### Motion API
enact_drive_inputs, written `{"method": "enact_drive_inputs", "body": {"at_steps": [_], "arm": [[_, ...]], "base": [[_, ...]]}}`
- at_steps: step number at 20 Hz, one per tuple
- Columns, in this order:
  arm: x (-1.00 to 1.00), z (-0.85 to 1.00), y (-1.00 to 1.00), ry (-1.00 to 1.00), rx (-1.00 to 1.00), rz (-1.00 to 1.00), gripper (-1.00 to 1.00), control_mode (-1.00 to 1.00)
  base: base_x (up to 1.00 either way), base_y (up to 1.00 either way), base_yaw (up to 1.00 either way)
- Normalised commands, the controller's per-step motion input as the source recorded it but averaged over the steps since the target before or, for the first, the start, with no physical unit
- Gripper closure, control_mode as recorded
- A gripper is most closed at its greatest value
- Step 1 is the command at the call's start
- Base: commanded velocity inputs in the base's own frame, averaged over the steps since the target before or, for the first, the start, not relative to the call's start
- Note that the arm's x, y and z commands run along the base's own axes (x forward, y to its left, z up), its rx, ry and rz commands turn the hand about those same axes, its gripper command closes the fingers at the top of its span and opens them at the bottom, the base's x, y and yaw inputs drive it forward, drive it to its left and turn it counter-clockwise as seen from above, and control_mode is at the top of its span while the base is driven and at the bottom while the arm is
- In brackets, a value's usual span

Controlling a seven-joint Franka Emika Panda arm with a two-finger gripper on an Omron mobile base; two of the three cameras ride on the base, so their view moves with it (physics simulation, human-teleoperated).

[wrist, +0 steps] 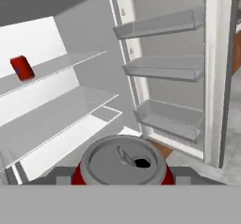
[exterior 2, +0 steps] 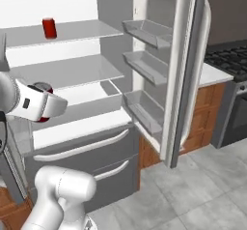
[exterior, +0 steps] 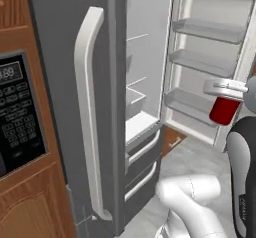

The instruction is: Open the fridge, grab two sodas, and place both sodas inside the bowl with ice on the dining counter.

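Gripper (exterior: 226, 98) clamps one soda (exterior: 223, 110) around its smooth rigid wall, light but slippery; second can (exterior 2: 49, 27) waits on the shelf

two soda cans (exterior 2: 49, 28) (wrist: 121, 164), one fridge (exterior 2: 87, 74), one microwave (exterior: 17, 113)

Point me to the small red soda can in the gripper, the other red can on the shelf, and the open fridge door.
held red soda can (exterior: 223, 110), left base view, red side wall
second red can (exterior 2: 49, 28), right base view, side wall
open fridge door (exterior 2: 185, 74), right base view, grey edge

Blurred digits on the microwave display (exterior: 11, 73), unreadable.
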Motion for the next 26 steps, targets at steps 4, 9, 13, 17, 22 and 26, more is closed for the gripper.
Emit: {"method": "enact_drive_inputs", "body": {"at_steps": [4,9,13,17,22,26], "arm": [[0.0,0.0,0.0,0.0,0.0,0.0,1.0,1.0],[0.0,0.0,0.0,0.0,0.0,0.0,1.0,1.0],[0.0,0.0,0.0,0.0,0.0,0.0,1.0,1.0],[0.0,0.0,0.0,0.0,0.0,0.0,1.0,1.0],[0.0,0.0,0.0,0.0,0.0,0.0,1.0,1.0],[0.0,0.0,0.0,0.0,0.0,0.0,1.0,1.0]], "base": [[-0.72,0.09,-0.47],[-0.76,0.04,-0.49],[-0.8,0.02,-0.48],[-0.87,0.0,-0.48],[-0.89,0.0,-0.48],[-0.86,0.0,-0.46]]}}
